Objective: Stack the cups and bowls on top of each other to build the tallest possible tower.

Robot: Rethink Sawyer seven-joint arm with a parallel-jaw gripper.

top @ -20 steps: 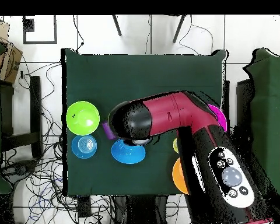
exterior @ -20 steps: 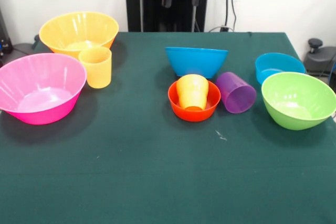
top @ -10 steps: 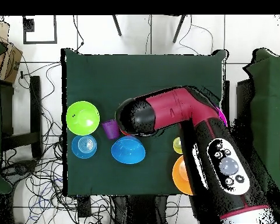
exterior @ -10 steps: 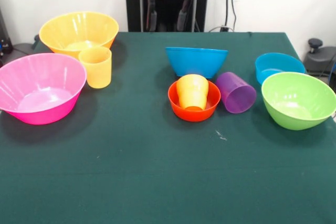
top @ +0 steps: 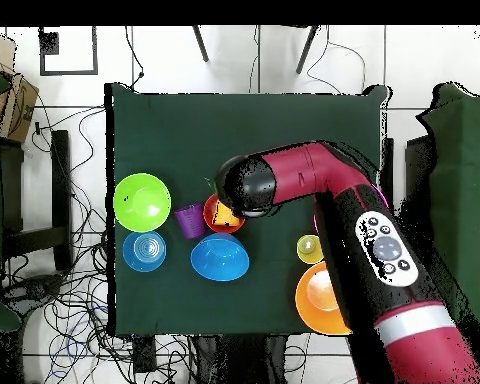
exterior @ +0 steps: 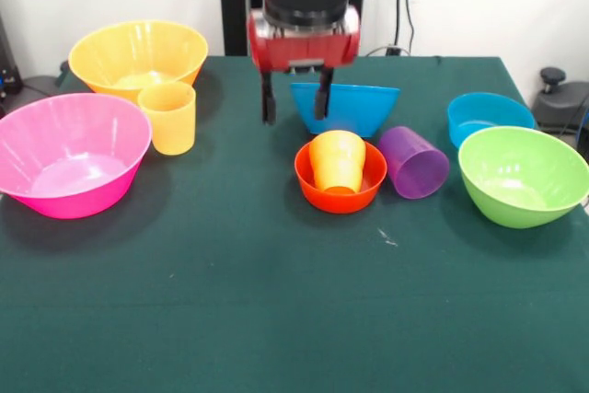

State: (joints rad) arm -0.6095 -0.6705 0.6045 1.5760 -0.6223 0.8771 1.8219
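Note:
The tower, an orange cup (exterior: 337,159) standing in the small red-orange bowl (exterior: 340,192), is at mid-table; the bowl also shows in the overhead view (top: 221,216). My gripper (exterior: 294,104) hangs open and empty above and just left of it, in front of the medium blue bowl (exterior: 348,108). The purple cup (exterior: 414,163) lies on its side to the right of the tower. The yellow-orange cup (exterior: 168,117) stands upright between the big yellow bowl (exterior: 138,54) and the big pink bowl (exterior: 69,154). The lime green bowl (exterior: 523,175) and the small blue bowl (exterior: 490,115) are at the right. No wide purple bowl shows.
In the overhead view the red arm (top: 314,180) covers the pink bowl and part of the big yellow bowl (top: 317,298). The green table (exterior: 276,301) stretches in front of the bowls. The robot's black pedestal (exterior: 235,6) stands at the far edge.
The arm has swung over the table and come down. The gripper, first only at the top edge, now hangs lower, above and just left of the tower. No cup or bowl has moved.

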